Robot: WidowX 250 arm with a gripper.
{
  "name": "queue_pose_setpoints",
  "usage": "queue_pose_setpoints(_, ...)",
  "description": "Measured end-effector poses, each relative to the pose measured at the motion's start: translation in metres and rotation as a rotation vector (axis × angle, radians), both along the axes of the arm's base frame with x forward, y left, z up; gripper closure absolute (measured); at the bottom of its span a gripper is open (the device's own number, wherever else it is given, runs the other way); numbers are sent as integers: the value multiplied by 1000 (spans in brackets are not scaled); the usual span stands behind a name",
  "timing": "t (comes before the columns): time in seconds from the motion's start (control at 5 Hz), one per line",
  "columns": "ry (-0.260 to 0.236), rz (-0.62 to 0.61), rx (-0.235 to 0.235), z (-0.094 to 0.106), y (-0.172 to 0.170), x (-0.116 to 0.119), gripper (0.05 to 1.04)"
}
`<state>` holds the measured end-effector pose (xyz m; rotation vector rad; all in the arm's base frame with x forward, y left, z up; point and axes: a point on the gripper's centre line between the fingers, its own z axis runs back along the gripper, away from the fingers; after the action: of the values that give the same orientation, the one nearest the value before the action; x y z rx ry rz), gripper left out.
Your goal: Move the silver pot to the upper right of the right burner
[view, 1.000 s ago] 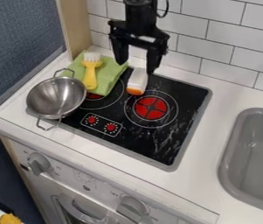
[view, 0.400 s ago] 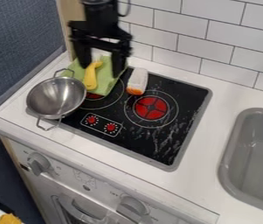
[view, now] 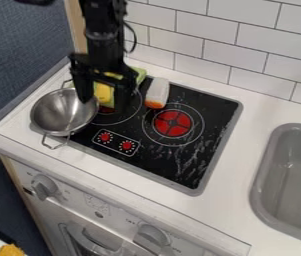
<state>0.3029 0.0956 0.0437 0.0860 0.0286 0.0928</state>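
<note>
My gripper (view: 102, 100) hangs open over the left side of the stove, its two fingers spread apart. The left finger overlaps the right edge of the silver pot (view: 60, 113) in the view; whether they touch I cannot tell. The pot is upright and empty at the left of the stove, one wire handle toward the back and one toward the front. The right burner (view: 173, 123) is a red disc inside white rings on the black stove top.
A yellow brush (view: 104, 93) on a green cloth (view: 139, 74) is partly covered by the gripper. A white and orange object (view: 157, 93) lies at the stove's back, between the burners. The grey sink (view: 266, 165) is at the right, the tiled wall (view: 213, 45) behind.
From above the back of the stove, the gripper has moved left and then down toward the front, beside the pot's right edge. The pot has stayed put.
</note>
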Motion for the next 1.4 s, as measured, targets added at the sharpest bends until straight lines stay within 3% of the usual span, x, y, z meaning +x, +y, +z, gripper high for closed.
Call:
queue_pose_setpoints(0.4,57,27,61,-28,22,-4,120)
queue_pose_setpoints(0.8,57,43,48,-30,25,-8,692)
queue_pose_setpoints(1.0,48,44,52,-25,24,-11,864)
queue_pose_setpoints(1.2,8,57,58,-15,23,-16,978)
queue_pose_setpoints(1.4,-38,82,44,7,16,-24,1011)
